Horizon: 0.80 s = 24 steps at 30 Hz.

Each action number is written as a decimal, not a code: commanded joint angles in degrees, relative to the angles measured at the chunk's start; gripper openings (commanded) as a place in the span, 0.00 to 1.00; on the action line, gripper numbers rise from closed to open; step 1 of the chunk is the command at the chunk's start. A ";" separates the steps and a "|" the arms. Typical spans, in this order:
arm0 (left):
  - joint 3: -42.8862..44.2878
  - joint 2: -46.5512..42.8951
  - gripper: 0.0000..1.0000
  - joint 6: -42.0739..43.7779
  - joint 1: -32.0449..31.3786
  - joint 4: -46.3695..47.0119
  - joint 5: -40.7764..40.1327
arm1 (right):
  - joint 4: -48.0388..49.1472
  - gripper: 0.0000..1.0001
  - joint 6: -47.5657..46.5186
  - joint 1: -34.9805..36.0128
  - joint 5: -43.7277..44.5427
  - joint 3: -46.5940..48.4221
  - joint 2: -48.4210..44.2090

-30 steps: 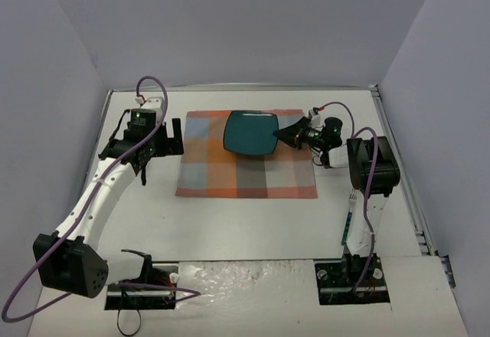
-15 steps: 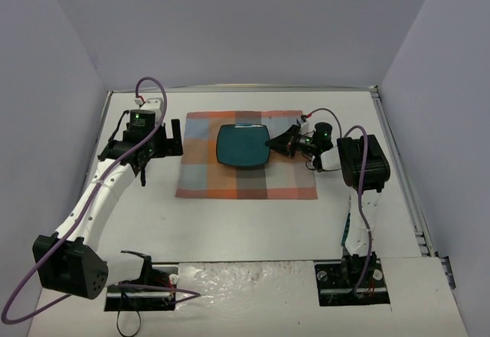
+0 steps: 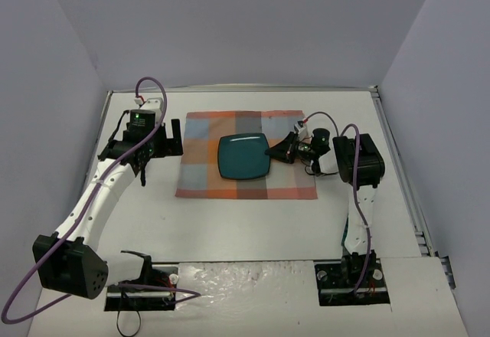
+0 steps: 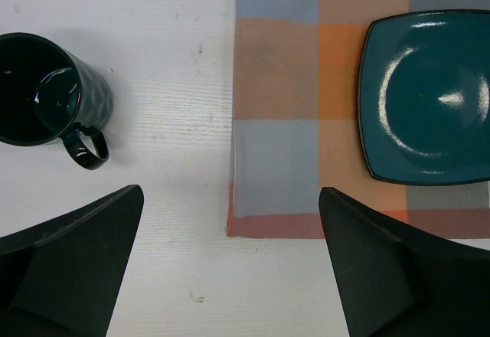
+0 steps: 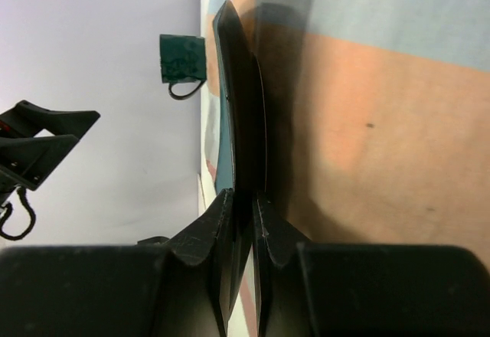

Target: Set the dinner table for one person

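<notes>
From above, the right hand (image 3: 274, 151) reaches in sideways and pinches the near edge of a teal square plate (image 3: 243, 156). The plate extends away from the fingertips, over the middle of a plaid cloth placemat (image 3: 203, 172). The white counter (image 3: 253, 222) spreads under and around both hands, broad, flat and matte.

The right wrist view adds the grip itself. The two black fingers are drawn close together with the plate's thin dark rim clamped between them, and the plate is seen edge-on as a slim curved blade. Its shadow falls on the orange and blue-grey weave beside it. Whether its underside touches the cloth cannot be told. Beyond the plate's far edge stands a dark mug (image 5: 182, 61), small and handle-down in this turned picture.

The left wrist view looks straight down. The left hand (image 4: 230, 199) hangs with its fingers (image 4: 76, 260) spread wide apart and nothing between them. Ahead of its left finger the mug sits on bare counter, glossy, round-mouthed and dimpled, with a loop handle. Ahead of its right finger lies the plate, shiny, with rounded corners and a raised rim. Directly ahead is the placemat's hemmed corner.
</notes>
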 commanded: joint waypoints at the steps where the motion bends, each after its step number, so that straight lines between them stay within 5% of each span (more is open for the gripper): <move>1: 1.11 -0.53 0.97 0.69 0.41 2.51 -0.89 | 24.35 0.00 -1.03 0.47 -4.67 0.93 -1.37; 5: 1.12 -0.47 0.97 0.70 0.43 2.41 -1.00 | 22.49 0.00 -3.09 0.37 -4.44 -0.31 -1.90; 19: 1.19 -0.65 0.97 0.69 0.39 2.20 -1.20 | -7.46 0.01 -23.14 0.29 -1.38 -0.88 -9.29; 24: 1.19 -0.65 0.97 0.69 0.43 2.07 -1.31 | -16.29 0.16 -28.86 0.38 1.13 0.14 -11.32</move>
